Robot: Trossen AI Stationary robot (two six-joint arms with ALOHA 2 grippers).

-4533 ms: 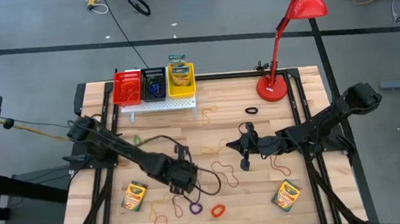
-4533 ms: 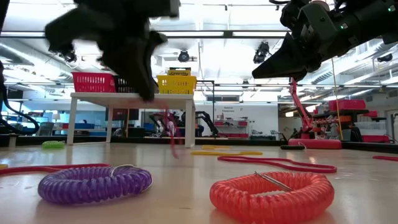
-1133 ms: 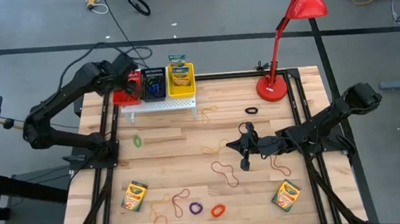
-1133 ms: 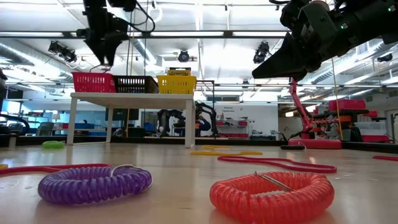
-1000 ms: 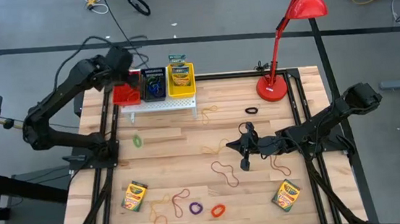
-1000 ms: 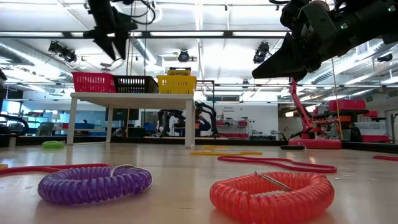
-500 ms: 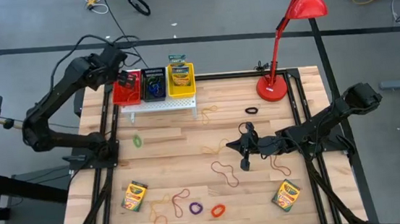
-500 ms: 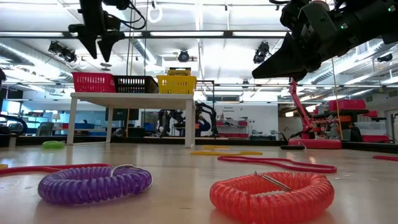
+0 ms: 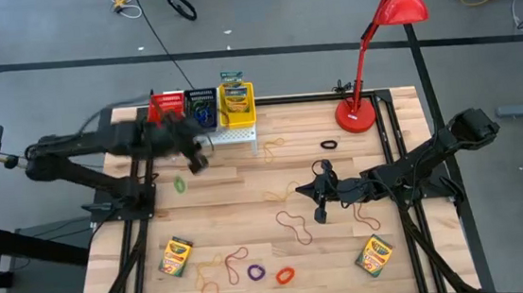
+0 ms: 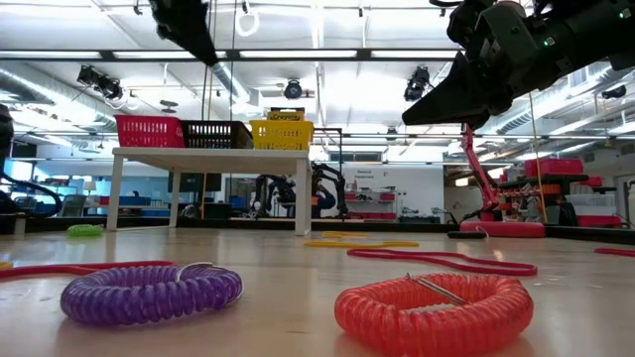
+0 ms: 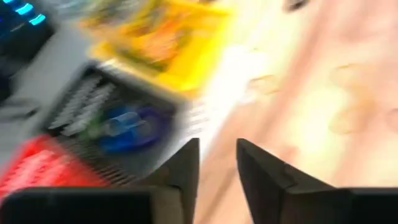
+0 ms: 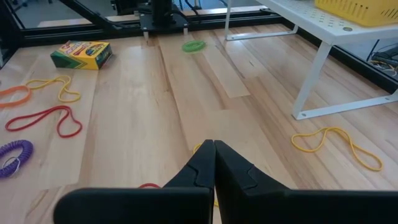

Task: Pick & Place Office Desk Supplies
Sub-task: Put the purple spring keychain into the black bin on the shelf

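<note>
My left gripper [image 9: 196, 158] hangs open and holds nothing; it is above the table just in front of the white stand [image 9: 211, 138], and the wrist view shows a gap between its fingers [image 11: 217, 168]. On the stand sit a red basket [image 9: 165, 109], a black basket [image 9: 201, 109] with a blue loop [image 11: 127, 124], and a yellow basket [image 9: 237, 106] with a crayon box. My right gripper [image 9: 305, 192] waits shut over the table's middle, touching nothing. Crayon boxes [image 9: 174, 257] [image 9: 375, 255], rubber bands [image 9: 293, 227], a purple loop [image 10: 149, 293] and an orange loop [image 10: 432, 312] lie on the table.
A tall red desk lamp [image 9: 358, 114] stands at the far right. A green loop [image 9: 180, 184] lies near my left gripper and a black loop [image 9: 329, 145] near the lamp's base. More rubber bands [image 9: 218, 275] lie at the near edge.
My left gripper has swung away from above the red basket, toward the table's near and right side and a little down. It now stands in front of the stand, blurred by its motion. My right arm has kept still.
</note>
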